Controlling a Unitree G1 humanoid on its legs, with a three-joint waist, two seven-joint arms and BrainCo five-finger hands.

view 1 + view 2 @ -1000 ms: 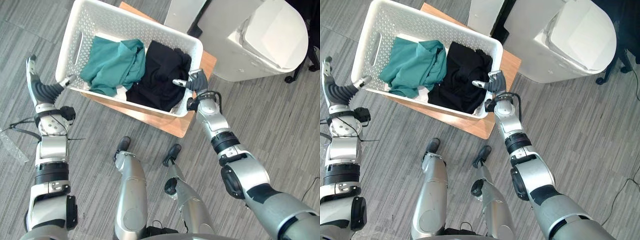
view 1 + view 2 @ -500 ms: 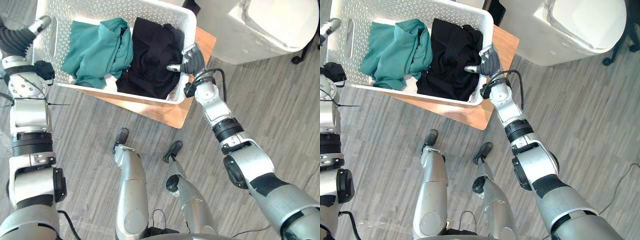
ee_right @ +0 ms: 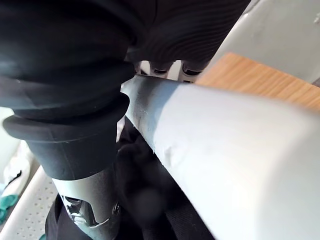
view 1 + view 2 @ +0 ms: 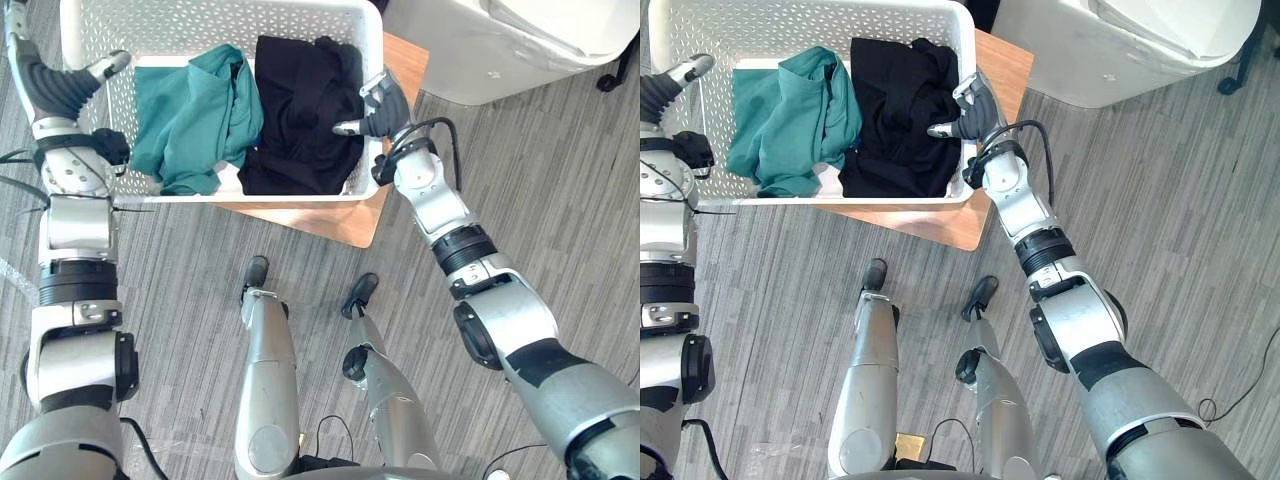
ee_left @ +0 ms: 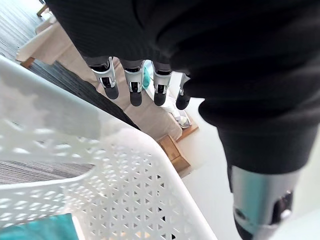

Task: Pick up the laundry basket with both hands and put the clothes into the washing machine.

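White laundry basket [image 4: 150, 25] on wooden tabletop [image 4: 335, 215], right hand [image 4: 378, 105] fingers and thumb spread astride its rim, left hand [image 4: 52, 85] fingers straight alongside

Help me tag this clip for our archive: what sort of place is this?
Probably an indoor laundry corner: a white laundry basket holding clothes sits on a low wooden stand, a white appliance that looks like a washing machine stands beside it, on grey plank floor.

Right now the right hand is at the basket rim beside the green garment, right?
No. The right hand is at the basket rim beside the black garment, not the green garment, which lies toward the robot's left. The left eye view shows it.
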